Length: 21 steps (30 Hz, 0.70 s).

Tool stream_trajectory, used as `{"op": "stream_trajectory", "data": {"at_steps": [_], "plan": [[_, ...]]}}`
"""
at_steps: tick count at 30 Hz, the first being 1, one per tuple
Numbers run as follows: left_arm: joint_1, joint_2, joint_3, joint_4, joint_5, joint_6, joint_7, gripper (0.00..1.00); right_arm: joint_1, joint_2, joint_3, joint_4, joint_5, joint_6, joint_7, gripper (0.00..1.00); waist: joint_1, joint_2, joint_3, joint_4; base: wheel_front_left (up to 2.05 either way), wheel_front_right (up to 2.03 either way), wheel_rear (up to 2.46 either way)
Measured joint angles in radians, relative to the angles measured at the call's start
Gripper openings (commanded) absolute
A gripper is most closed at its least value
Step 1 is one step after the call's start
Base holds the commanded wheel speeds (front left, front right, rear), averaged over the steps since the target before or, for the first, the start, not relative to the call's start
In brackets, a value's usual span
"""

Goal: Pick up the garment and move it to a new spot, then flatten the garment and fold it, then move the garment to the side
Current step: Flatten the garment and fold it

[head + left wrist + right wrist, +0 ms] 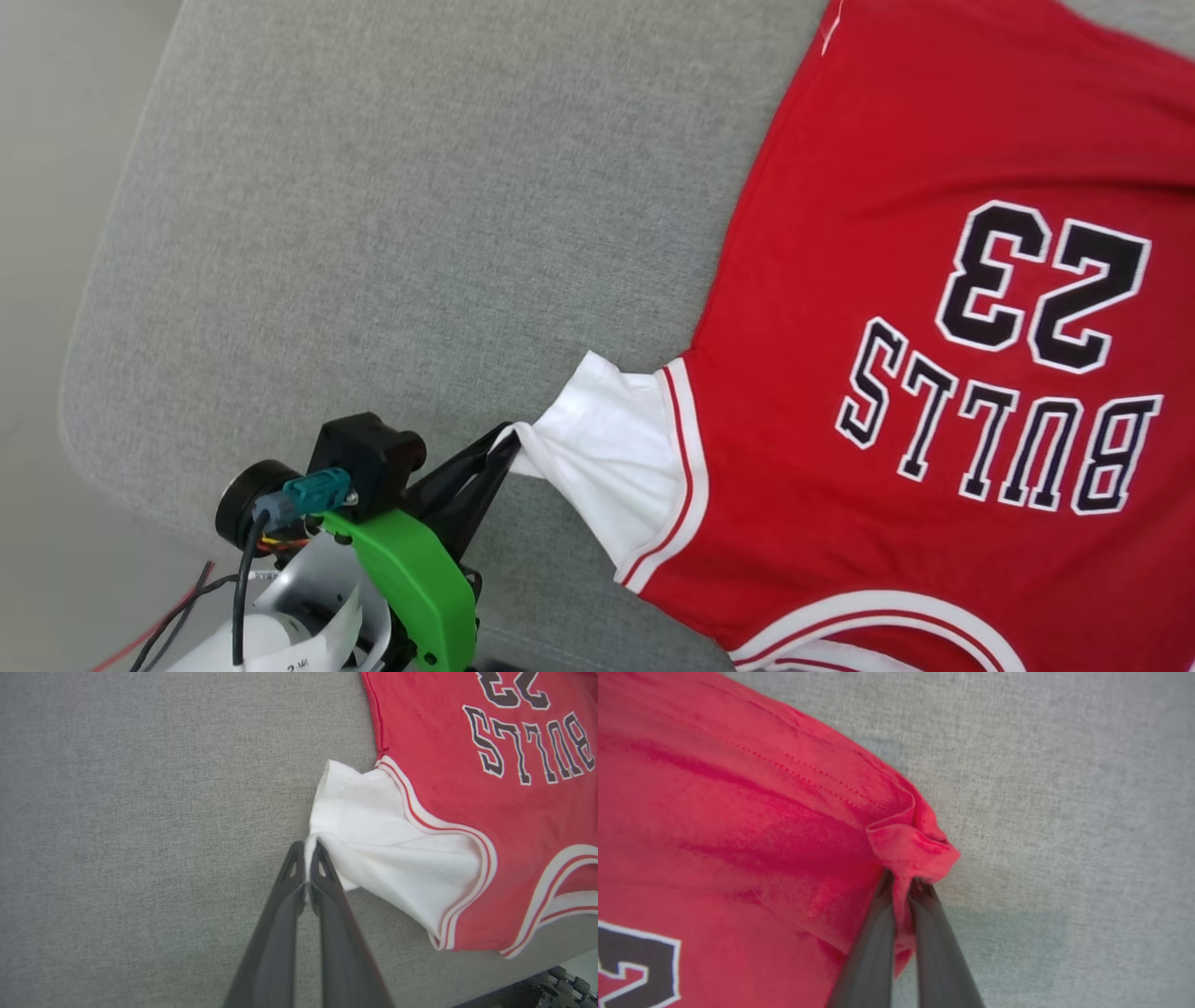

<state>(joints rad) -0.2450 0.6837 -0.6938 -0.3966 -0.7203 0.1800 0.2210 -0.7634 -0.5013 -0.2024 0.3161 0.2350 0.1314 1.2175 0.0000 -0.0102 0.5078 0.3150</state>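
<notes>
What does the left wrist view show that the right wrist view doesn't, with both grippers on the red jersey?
Left wrist view: the left gripper shut on the white short sleeve with red-striped trim, plus the black BULLS lettering. Right wrist view: the right gripper shut on a bunched red corner with a stitched edge. Both: the red jersey-style T-shirt lying on the grey woven fabric surface.
</notes>
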Motion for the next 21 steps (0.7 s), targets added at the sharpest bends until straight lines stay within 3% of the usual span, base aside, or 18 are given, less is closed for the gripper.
{"op": "stream_trajectory", "data": {"at_steps": [11,21], "plan": [[0.067,0.011,0.007,0.05,-0.023,0.039,0.004,0.0,0.318,0.029,0.049,-0.105,0.079,0.0,-0.011,0.0,-0.0001,0.0,-0.17,-0.088,0.0,0.0,0.0],[0.101,0.006,0.02,0.124,-0.056,0.046,-0.037,0.0,0.581,0.069,-0.009,-0.274,0.152,0.0,-0.003,0.0,-0.0001,0.0,-0.312,-0.183,0.0,0.0,0.0]]}}
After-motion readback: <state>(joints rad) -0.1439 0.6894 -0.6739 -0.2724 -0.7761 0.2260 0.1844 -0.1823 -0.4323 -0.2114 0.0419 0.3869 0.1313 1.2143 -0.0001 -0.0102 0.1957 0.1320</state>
